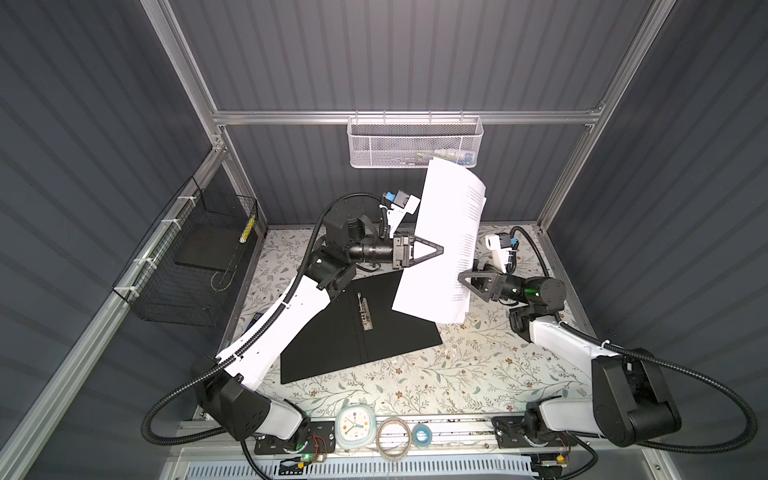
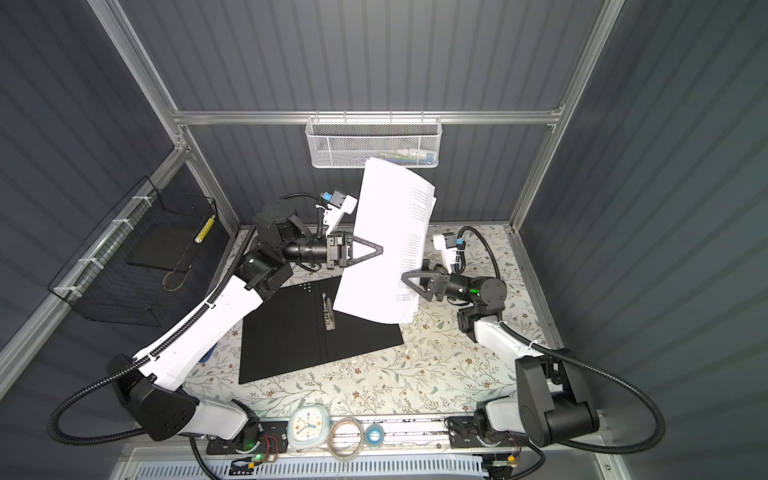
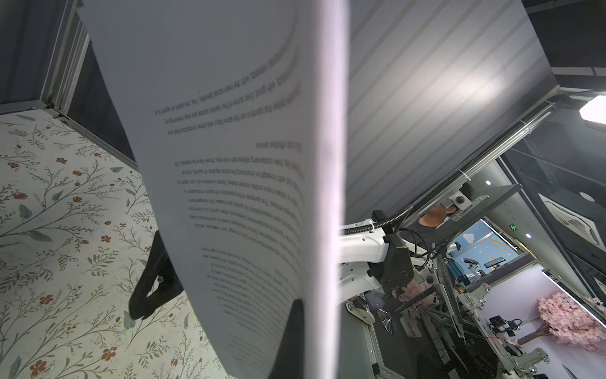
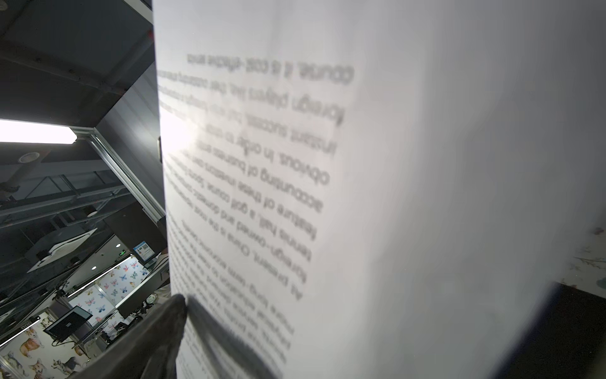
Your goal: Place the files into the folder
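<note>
Two grippers on job: left gripper (image 1: 441, 250) clamped on files (image 1: 446, 216), stack upright above open folder (image 1: 332, 349) (black inside up); right gripper (image 1: 461, 279) just off folder's side, at stack's other edge, jaws spread.

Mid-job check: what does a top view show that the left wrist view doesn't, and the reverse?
Only a top view: the folder lying open on the flowered table, black inside up, metal rings bare, and a clock at the front edge.
Only the left wrist view: the room outside the cell, with a pink blossom tree.
Both: the papers held up in the air, the left gripper shut on one edge, the right gripper open at the opposite edge, and the table.
</note>
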Robot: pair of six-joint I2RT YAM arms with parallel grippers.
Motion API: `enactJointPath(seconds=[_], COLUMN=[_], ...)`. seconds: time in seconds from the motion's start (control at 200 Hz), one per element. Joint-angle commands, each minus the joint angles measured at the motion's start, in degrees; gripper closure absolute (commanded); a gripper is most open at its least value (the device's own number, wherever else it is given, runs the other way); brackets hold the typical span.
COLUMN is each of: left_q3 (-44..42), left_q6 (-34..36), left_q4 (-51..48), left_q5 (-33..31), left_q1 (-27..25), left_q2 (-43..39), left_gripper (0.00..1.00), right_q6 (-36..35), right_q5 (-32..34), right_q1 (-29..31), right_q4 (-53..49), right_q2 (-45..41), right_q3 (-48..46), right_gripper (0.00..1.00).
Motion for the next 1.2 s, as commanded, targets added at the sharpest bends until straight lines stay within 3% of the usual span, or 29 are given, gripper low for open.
enactJointPath(seconds=[0.0,0.315,0.51,0.62,0.745,0.971,1.031,1.071,1.096,1.141,1.196], left_q3=[-0.1,-1.7,-2.6,-2.2,-3.7,-8.3,-8.3,-7.8,-7.3,-7.0,-7.6], left_q6=[2.1,13.0,15.2,17.1,17.8,16.6,17.0,17.5,17.9,18.8,19.5], left_q4=[-1.4,-15.6,-19.0,-23.2,-23.8,-20.8,-21.1,-22.4,-23.5,-25.1,-25.8], left_q5=[1.0,-8.4,-17.9,-27.5,-34.2,-36.3,-36.3,-39.9,-41.2,-43.8,-47.6], left_q1=[0.4,0.8,1.9,2.1,2.2,2.2,2.2,2.2,2.2,2.2,2.3], left_q2=[-1.2,-3.5,-4.1,-4.2,-4.5,-3.4,-2.7,-2.2,-2.0,-2.0,-2.9], left_gripper=[1.00,1.00,1.00,1.00,1.00,1.00,0.91,0.81,0.65,0.28,0.04], right_q6=[1.0,5.6,8.2,9.6,11.6,14.4,13.7,12.1,10.6,7.3,1.6], right_q5=[0.4,1.5,1.9,2.2,2.4,2.9,2.9,2.7,2.4,1.8,1.4], right_q1=[0.2,0.0,-0.1,-0.2,-0.4,-0.1,0.0,0.0,-0.1,-0.1,-0.1], right_q4=[2.0,2.0,2.0,2.0,2.0,1.8,-0.8,-4.0,-6.2,-12.2,-21.2], right_q2=[-1.5,-4.1,-1.6,0.3,4.7,11.6,11.7,11.3,10.9,9.8,8.1], right_q3=[1.1,0.1,0.1,0.1,1.2,5.0,5.7,5.9,6.1,6.4,7.0], right_gripper=[0.02,0.17,0.31,0.39,0.56,0.86,0.91,0.93,0.96,0.99,1.00])
